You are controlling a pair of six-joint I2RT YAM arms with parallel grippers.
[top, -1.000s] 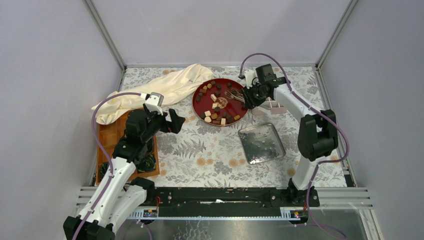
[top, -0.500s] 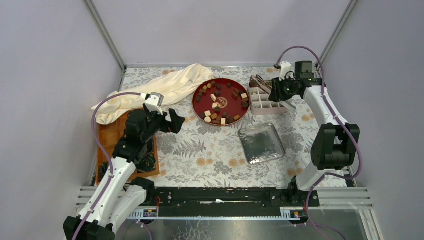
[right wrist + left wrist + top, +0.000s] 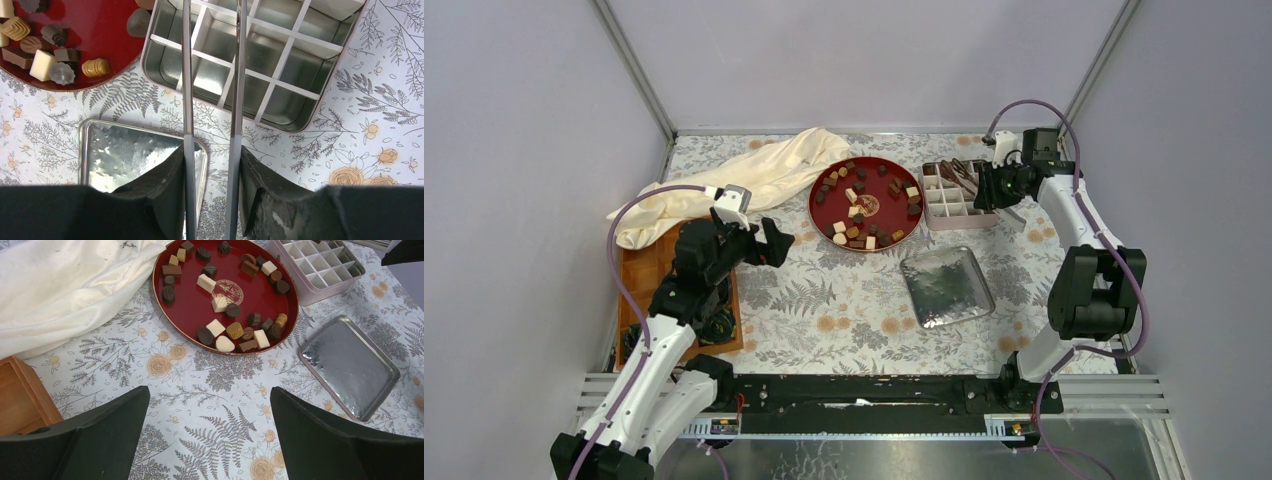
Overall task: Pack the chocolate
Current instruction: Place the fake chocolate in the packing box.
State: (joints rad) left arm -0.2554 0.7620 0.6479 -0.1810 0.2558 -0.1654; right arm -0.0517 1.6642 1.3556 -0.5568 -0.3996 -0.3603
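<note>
Several small chocolate pieces [image 3: 864, 205], dark, tan and cream, lie on a round red plate [image 3: 812, 208]. The left wrist view shows the pieces [image 3: 234, 330] on the plate [image 3: 185, 300] ahead; the right wrist view catches a few [image 3: 95, 66] at top left. My right gripper [image 3: 212, 150] is shut on metal tongs [image 3: 186, 75], whose arms reach over a divided tin box [image 3: 290, 65]; their tips are cut off. From above, that gripper [image 3: 989, 187] hangs at the box [image 3: 959, 200]. My left gripper [image 3: 209, 390] is open over bare tablecloth, left of the plate [image 3: 774, 243].
A silver lid [image 3: 946, 287] lies flat in front of the box. A cream cloth [image 3: 744, 180] is bunched at the back left. A wooden board [image 3: 649, 270] with dark coiled items [image 3: 719, 325] sits under the left arm.
My right arm has swung right with the tongs, from over the red plate to over the divided box. The left arm has not moved.
</note>
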